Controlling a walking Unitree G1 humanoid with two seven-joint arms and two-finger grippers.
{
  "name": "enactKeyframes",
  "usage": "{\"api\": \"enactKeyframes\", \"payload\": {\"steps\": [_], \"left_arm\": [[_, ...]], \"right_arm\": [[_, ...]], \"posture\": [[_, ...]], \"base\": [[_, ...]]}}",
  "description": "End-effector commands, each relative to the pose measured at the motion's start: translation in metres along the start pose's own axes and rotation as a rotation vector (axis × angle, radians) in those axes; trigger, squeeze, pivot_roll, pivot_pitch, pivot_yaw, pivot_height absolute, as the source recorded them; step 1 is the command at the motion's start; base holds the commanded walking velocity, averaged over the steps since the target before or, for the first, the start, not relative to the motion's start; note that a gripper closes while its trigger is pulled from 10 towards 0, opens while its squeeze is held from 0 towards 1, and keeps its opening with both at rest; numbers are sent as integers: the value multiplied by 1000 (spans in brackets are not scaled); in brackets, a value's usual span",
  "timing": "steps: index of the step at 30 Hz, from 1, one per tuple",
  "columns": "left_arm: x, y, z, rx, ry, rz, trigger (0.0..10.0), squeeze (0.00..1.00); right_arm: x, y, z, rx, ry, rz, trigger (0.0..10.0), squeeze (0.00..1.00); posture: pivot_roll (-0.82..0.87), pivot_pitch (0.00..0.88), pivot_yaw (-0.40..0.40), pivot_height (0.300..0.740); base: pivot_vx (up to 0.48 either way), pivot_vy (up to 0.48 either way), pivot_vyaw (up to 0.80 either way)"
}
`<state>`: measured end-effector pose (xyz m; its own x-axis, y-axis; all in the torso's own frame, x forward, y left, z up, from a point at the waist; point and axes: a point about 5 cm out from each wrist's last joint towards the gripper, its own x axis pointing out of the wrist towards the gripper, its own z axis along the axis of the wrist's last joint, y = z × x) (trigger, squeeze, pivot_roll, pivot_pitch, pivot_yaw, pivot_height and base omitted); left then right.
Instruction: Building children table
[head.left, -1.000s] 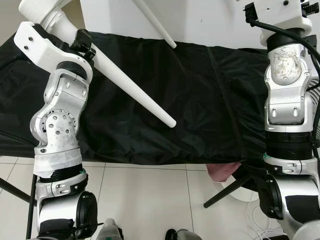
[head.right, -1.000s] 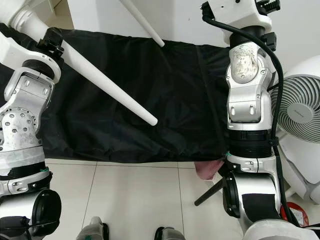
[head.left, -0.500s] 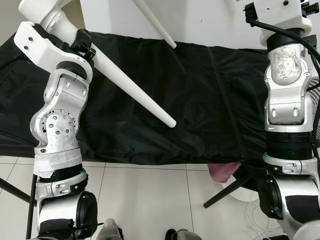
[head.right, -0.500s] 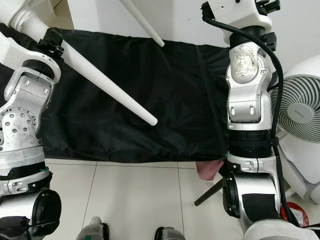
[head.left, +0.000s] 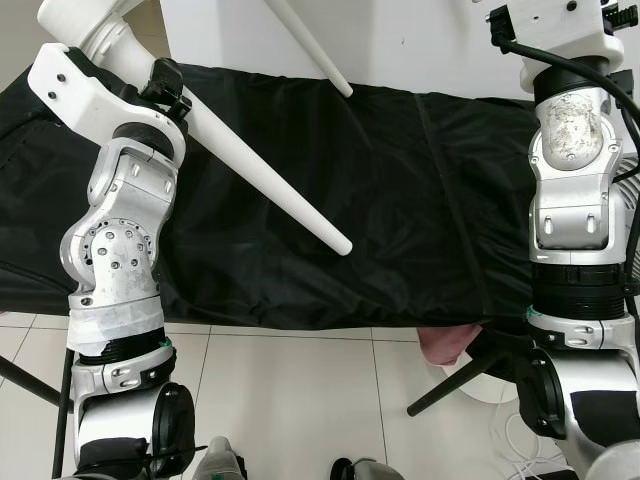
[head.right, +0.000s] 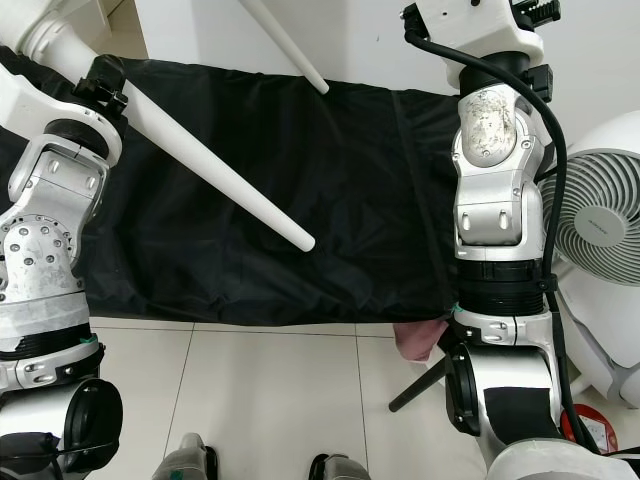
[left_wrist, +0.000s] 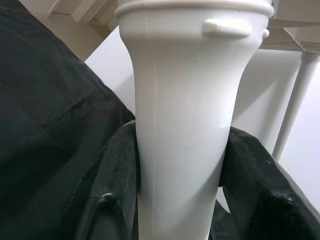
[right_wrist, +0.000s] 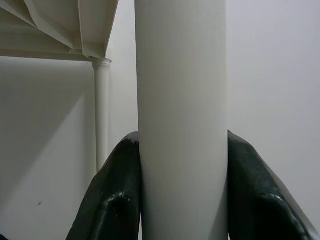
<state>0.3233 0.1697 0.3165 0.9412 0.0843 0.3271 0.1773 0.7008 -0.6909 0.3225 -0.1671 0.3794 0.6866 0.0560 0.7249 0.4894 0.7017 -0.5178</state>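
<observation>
My left gripper (head.left: 165, 85) is shut on the thick end of a white tapered table leg (head.left: 265, 180), which slants down over the black cloth to its tip. In the left wrist view, the fingers (left_wrist: 115, 190) press both sides of this leg (left_wrist: 180, 100), just below its collar. My right gripper (right_wrist: 182, 136) is shut on another white leg (right_wrist: 181, 75), held up in front of a white wall. The ribbed underside of the white table top (right_wrist: 60, 25) shows beyond, with a fitted leg (right_wrist: 101, 110). A further leg end (head.left: 310, 55) pokes in at the top.
A black cloth (head.left: 420, 200) covers the low surface in front of me. A white fan (head.right: 600, 230) stands at the right. A pink rag (head.left: 445, 345) and a black stand leg (head.left: 450, 385) lie by my right arm. White tile floor (head.left: 290, 400) is below.
</observation>
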Motion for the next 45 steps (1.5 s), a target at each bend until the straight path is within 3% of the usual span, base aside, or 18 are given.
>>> {"api": "enactKeyframes", "payload": {"steps": [1,5,6,7,9,11,25,26,28,29,36,37,45], "left_arm": [[-7,-29,28,-83,-158,-211,0,0],[-7,-29,28,-83,-158,-211,0,0],[-8,-36,37,-41,-181,-243,0,0],[-8,-36,37,-41,-181,-243,0,0],[-8,-71,68,240,-216,-450,0,0],[-10,-82,76,345,-216,-514,0,0],[-10,-83,75,371,-192,-524,0,0],[-11,-83,67,413,-146,-540,10000,0],[-11,-83,67,413,-146,-540,10000,0],[-12,-82,62,436,-116,-549,10000,1000],[-11,-82,57,428,-99,-555,10000,1000],[-11,-83,56,429,-96,-557,10000,1000],[-11,-83,56,429,-96,-557,10000,1000]], "right_arm": [[0,2,-9,-15,47,28,10000,0],[0,2,-9,-15,47,28,10000,0],[-4,2,-15,2,73,12,10000,0],[-4,2,-15,2,73,12,10000,0],[-64,46,-71,174,348,51,10000,0],[-93,62,-89,233,465,61,10000,0],[-97,65,-89,256,471,61,10000,0],[-105,71,-93,316,508,75,10000,0],[-105,71,-93,316,508,75,10000,0],[-111,76,-96,370,542,78,10000,1000],[-114,78,-99,395,566,80,10000,1000],[-115,79,-99,398,569,81,10000,1000],[-115,79,-99,398,569,81,10000,1000]], "posture": [[22,87,-61,740],[22,87,-61,740],[24,0,0,740],[24,0,0,740],[80,0,0,740],[79,0,0,740],[81,0,0,740],[82,0,0,740],[82,0,0,740],[82,0,0,740],[81,0,0,740],[81,105,-34,740],[81,105,-34,740]], "base": [[0,0,0],[0,0,0],[0,0,0],[0,0,0],[0,0,0],[0,0,0],[0,0,0],[0,0,0],[0,0,0],[0,0,0],[0,0,0],[0,0,0],[0,0,0]]}}
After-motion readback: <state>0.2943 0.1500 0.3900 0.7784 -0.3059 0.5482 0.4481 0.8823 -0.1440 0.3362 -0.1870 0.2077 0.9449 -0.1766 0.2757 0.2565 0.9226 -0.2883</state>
